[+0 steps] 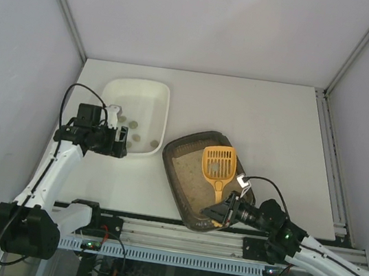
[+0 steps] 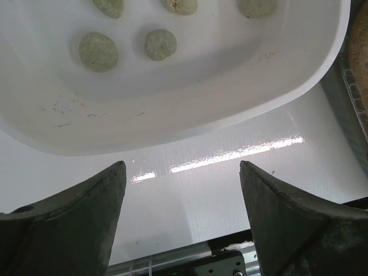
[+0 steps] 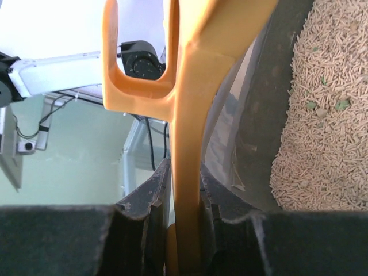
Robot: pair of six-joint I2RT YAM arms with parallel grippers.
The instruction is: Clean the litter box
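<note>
At left of the frame, the left gripper (image 1: 121, 144) hangs with its jaws spread wide and empty, by the near edge of the white tray (image 1: 151, 90), which holds several grey-green lumps (image 1: 133, 124). Right of centre sits the litter box (image 1: 182, 144), with the yellow slotted scoop (image 1: 219, 162) over its beige litter. At lower right, the right gripper (image 1: 224, 212) is clamped on the scoop's handle.

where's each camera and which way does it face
top external: above, behind the arms, looking down at the table; both arms show
left wrist: on left arm, facing the white tray; open left hand shows
right wrist: on right arm, looking along the yellow scoop; right hand gripping it shows
shared: top and right wrist see the litter box
</note>
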